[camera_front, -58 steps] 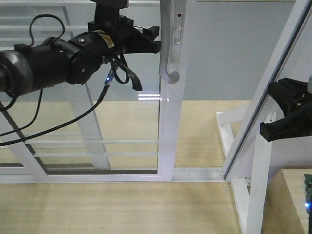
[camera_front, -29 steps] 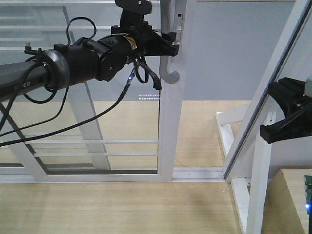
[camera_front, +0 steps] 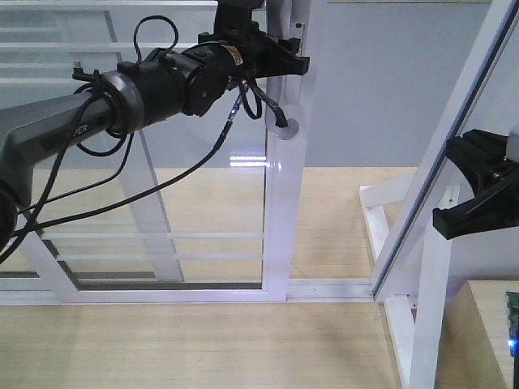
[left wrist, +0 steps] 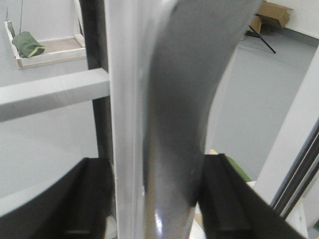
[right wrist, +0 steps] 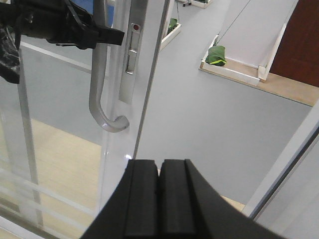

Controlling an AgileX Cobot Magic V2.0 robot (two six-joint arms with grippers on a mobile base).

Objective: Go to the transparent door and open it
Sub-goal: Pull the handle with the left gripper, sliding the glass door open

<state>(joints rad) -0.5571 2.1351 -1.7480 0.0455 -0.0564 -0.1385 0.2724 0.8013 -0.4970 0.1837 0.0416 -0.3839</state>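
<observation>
The transparent door (camera_front: 211,203) is a clear glass panel in a white frame, standing partly open ahead of me. Its curved grey handle (camera_front: 285,126) is on the right stile. My left gripper (camera_front: 280,61) is open at the handle's upper part. In the left wrist view the handle (left wrist: 174,124) stands between the two black fingers (left wrist: 227,199). The right finger lies against it and the left finger is apart from it. The right wrist view shows the handle (right wrist: 97,89) with the left gripper (right wrist: 102,35) across it. My right gripper (right wrist: 160,167) is shut and empty, low at the right (camera_front: 458,212).
A second white-framed barred panel (camera_front: 146,203) stands behind the door at the left. A slanted white frame post with braces (camera_front: 430,243) stands close at the right, beside my right gripper. A white floor track (camera_front: 324,288) runs across the wooden floor. Cables (camera_front: 162,186) hang from the left arm.
My left arm has moved right and slightly up, bringing the gripper from left of the handle to around it. The right gripper has not moved.
</observation>
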